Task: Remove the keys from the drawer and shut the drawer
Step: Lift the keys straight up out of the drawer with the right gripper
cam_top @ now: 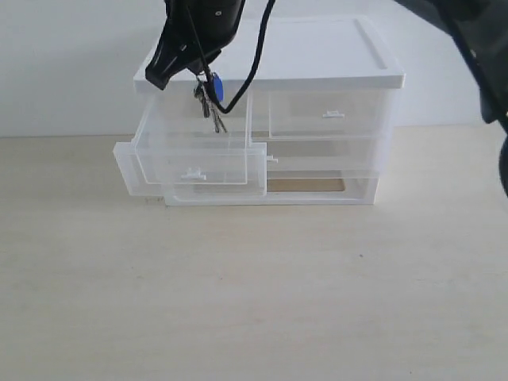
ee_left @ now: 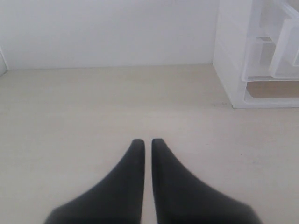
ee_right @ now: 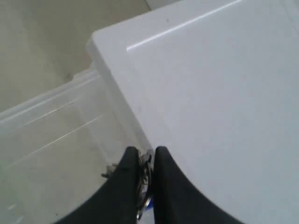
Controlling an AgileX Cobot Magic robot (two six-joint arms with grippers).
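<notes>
Left hand (ee_left: 147,142): fingers drawn almost together with only a slit between them, holding nothing. It hangs over the bare table (ee_left: 93,102), beside the organizer (ee_left: 229,70).
Drawer (cam_top: 194,155): the left one of the top pair, pulled well out. It is clear plastic and nothing shows inside it.
Keys (cam_top: 209,99): hang free above the open drawer and clear of its walls, with the blue fob uppermost and the blades dangling.
Right hand (ee_right: 145,151): works across the middle, clamped on the ring end of the bunch, with metal showing between its fingers.
Keys, handling: probably light, hard and slick. The loose bunch will likely swing, so the ring or fob is the surest hold.
Drawer, handling: likely light, thin and easy-sliding. Press squarely on the white tab (cam_top: 193,172), or the organizer may shift.
</notes>
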